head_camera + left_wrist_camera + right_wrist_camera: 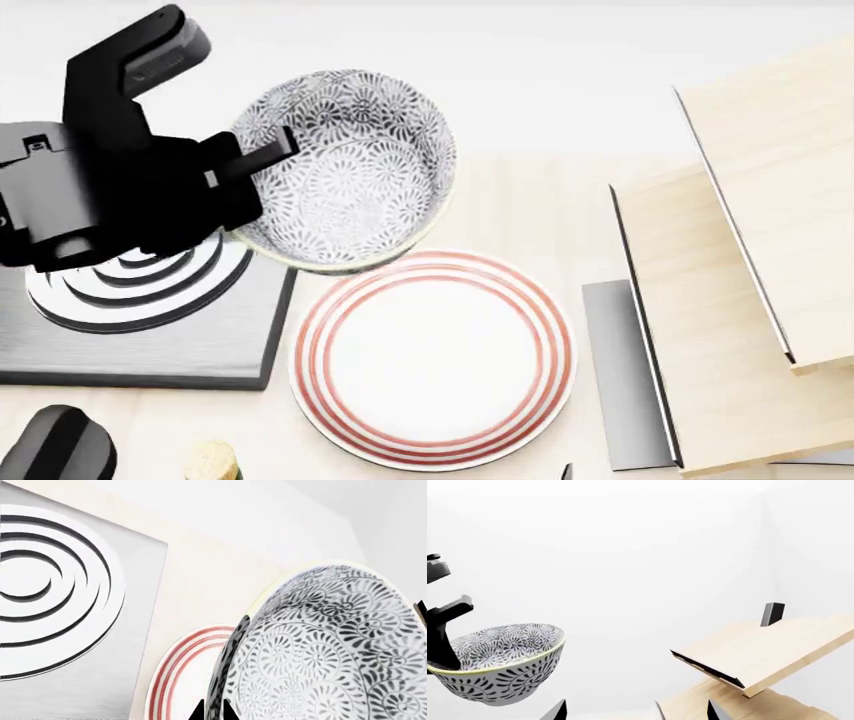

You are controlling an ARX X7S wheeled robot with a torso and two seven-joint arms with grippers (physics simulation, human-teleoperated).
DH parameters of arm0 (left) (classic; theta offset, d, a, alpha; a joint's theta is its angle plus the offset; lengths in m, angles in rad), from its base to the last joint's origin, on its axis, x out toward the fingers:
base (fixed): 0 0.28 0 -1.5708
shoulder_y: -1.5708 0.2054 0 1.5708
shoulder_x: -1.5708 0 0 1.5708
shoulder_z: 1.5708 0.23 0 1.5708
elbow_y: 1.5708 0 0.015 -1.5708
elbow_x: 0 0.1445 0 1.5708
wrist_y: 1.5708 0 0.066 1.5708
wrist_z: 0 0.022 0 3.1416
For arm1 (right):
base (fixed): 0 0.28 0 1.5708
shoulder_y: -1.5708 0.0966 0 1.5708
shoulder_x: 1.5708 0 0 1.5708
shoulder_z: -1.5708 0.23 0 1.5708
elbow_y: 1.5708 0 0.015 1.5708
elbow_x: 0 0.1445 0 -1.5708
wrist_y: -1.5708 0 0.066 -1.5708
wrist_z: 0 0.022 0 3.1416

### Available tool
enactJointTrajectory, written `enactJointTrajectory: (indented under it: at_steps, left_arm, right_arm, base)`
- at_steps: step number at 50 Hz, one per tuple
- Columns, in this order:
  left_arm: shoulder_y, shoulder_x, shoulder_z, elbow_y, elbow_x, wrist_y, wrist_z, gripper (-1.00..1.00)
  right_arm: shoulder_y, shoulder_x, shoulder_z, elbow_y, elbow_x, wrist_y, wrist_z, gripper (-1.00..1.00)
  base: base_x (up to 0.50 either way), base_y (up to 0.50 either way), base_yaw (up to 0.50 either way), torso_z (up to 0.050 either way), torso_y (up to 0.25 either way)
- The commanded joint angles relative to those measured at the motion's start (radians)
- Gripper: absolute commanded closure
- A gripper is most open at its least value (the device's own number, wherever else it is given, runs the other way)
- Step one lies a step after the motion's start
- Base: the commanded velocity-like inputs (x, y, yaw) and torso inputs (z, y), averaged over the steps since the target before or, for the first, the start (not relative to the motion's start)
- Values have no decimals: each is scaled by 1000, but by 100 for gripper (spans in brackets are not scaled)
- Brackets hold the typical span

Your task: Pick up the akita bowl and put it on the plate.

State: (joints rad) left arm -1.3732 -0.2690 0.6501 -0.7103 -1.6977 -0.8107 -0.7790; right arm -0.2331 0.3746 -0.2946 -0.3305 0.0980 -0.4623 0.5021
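The left gripper (260, 160) is clenching the near-left rim of the bowl (344, 165), one finger (267, 145) lying inside over the patterned wall and the other hidden outside it, and the bowl is hanging in the air, tilted a little, with its inside facing up. Taking the plate (434, 358) as the landmark, the bowl is sitting above and just beyond the plate's far-left edge, its lower rim overlapping that edge in the head view; in the right wrist view the bowl (497, 662) is showing clear air under its base. In the left wrist view the bowl (327, 650) is filling the frame close to the camera, with a slice of the plate (183, 672) peeking out behind it. The plate is lying flat on the pale counter (534, 215). Just left of the plate the grey square burner (147, 335) with its white rings is sitting partly under the left arm (100, 190). To the right of the plate slanted wooden boards (741, 260) are standing, well apart from the bowl. The right gripper (630, 712) is showing only two dark fingertips (555, 711) spread well apart with nothing between them, so it is released
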Motion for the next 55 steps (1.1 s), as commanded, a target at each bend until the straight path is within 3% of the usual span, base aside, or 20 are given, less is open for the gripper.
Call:
enactJointTrajectory:
  at_steps: [1,34,55]
  left_arm:
    - [-21,71,29,-126,36,17,108,100]
    - [-64,222,125,-522,130,59,501,100]
    - [-69,262,167,-596,138,123,594,100]
  right_arm:
    - [2,0,-4,3,-2,-1,2,-100]
    - [0,7,-13,8,-6,-9,5,-100]
    - [4,8,-18,6,-3,1,11,-100]
  base:
    - [0,0,0,0,0]
    - [0,0,0,0,0]
    - [0,0,0,0,0]
